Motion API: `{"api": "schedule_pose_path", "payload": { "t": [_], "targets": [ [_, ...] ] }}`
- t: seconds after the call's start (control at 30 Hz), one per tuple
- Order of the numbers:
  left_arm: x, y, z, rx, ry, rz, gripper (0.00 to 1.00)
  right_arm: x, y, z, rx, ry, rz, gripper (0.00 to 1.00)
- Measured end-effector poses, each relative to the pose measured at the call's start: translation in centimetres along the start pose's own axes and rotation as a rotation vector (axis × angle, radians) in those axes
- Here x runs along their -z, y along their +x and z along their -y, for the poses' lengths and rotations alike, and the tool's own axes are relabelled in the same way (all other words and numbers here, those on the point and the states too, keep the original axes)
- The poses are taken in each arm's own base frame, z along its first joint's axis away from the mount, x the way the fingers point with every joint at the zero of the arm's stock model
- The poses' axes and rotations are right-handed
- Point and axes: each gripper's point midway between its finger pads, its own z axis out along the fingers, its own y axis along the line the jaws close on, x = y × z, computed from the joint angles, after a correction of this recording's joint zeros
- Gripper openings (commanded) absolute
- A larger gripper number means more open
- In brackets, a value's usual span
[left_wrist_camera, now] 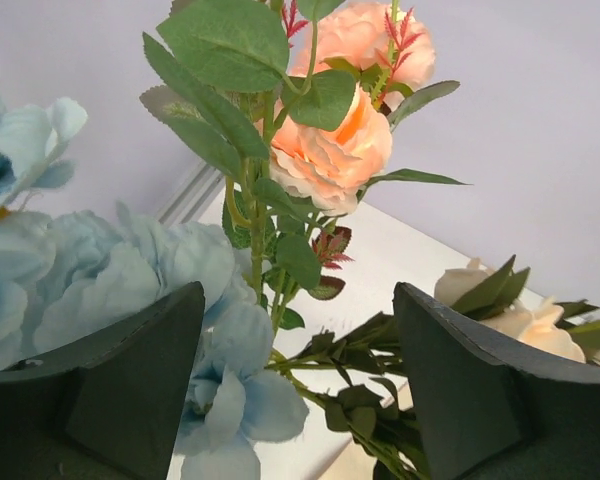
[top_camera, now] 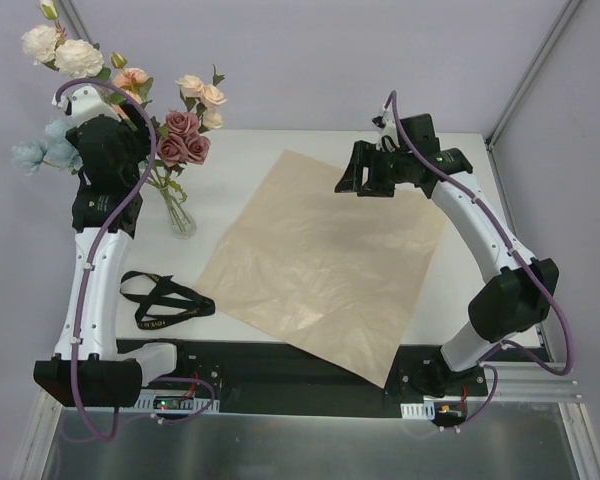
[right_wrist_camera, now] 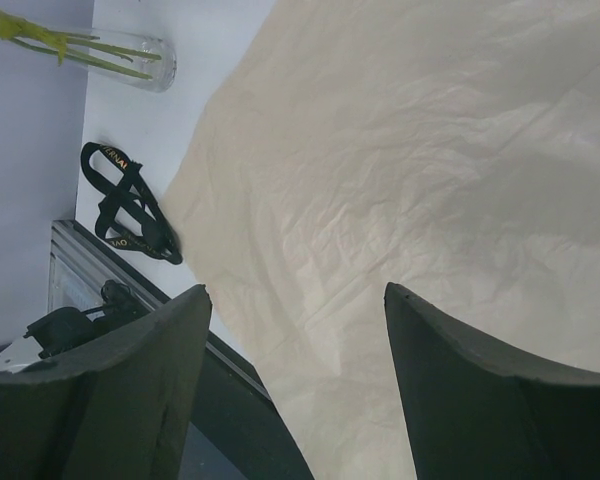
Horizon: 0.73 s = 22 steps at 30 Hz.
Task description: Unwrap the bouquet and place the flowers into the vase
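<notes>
Now the flowers [top_camera: 185, 135] stand with their stems in the vase [top_camera: 180, 218], far left, so the task looks nearly done. The left gripper [left_wrist_camera: 298, 295] has its jaws spread wide among the flower heads and grips nothing, probably to release them. The right gripper [right_wrist_camera: 295, 290], equally spread and empty, hangs above the flat wrapping paper [top_camera: 320, 260], out of the way.
</notes>
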Motion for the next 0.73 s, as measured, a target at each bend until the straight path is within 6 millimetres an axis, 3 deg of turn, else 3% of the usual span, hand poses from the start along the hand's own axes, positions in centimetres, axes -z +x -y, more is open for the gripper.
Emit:
{"api": "schedule_pose_path", "payload": {
  "t": [0.2, 0.5, 0.73],
  "targets": [
    [2.0, -1.5, 0.5, 0.039, 0.04, 0.006, 0.77, -0.1, 0.1, 0.4, 0.006, 0.043, -0.017, 0.75],
    [6.8, -8.8, 2.3, 0.133, 0.161, 0.151, 0.78, 0.5, 0.2, 3.0, 0.023, 0.192, -0.013, 0.83],
    [9.1, -12.0, 4.1, 0.178, 0.267, 0.204, 0.8, 2.7, -0.3, 4.0, 0.063, 0.283, 0.055, 0.95]
  ]
}}
